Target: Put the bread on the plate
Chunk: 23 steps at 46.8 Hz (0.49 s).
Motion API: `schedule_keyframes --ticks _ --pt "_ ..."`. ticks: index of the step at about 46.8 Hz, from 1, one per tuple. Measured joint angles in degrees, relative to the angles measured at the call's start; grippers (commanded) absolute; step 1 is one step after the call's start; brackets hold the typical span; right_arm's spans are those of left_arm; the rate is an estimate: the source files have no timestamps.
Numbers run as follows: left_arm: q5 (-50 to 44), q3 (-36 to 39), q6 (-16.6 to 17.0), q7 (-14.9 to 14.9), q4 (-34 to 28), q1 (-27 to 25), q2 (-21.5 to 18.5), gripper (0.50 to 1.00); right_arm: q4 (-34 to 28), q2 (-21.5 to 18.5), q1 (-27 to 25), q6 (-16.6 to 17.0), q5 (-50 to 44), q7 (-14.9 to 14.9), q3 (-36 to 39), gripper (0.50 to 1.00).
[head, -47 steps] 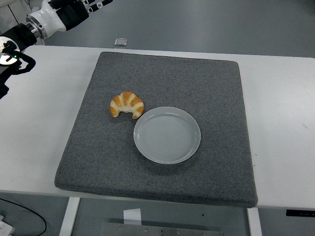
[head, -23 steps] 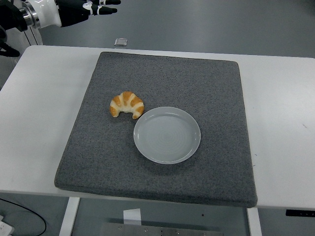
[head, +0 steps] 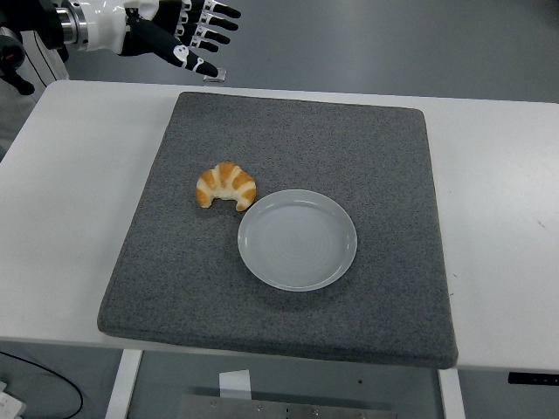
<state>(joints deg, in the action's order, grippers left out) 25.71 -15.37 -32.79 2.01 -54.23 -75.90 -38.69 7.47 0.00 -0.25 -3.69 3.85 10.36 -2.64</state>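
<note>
head view: the golden-brown crescent croissant (head: pixel 226 186) is seen lying flat on the dark grey speckled foam mat (head: pixel 288 131), just beside the upper-left rim of the round pale grey plate (head: pixel 297 239), nearly touching it. nothing is held yet. the black-and-white five-fingered left hand (head: pixel 179 33) is raised at the far left corner, above the white table (head: pixel 74 175) edge and well apart from the bread, fingers spread wide and empty, a pose judged suited to coming down over the croissant from above. the right hand is not in view. the plate is empty, so the task is judged to be at its start. only a short lift and shift toward the plate centre would be needed; since the bread sits so near the rim, the plate could be nudged during the grasp.
</note>
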Motion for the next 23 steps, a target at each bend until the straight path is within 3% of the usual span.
schedule_keyframes --ticks 4,13,23 --pt "4.44 0.29 1.19 -0.07 -2.37 -0.12 -0.77 0.898 0.0 0.0 -0.01 0.0 0.0 0.0 0.0 0.932" --pt "14.61 2.46 10.41 -0.5 -9.83 0.36 -2.01 0.917 0.0 0.0 -0.01 0.0 0.0 0.0 0.0 0.932" --pt "18.97 6.86 16.43 -0.73 -13.84 0.56 -2.4 0.919 0.0 0.0 -0.01 0.0 0.0 0.0 0.0 0.932"
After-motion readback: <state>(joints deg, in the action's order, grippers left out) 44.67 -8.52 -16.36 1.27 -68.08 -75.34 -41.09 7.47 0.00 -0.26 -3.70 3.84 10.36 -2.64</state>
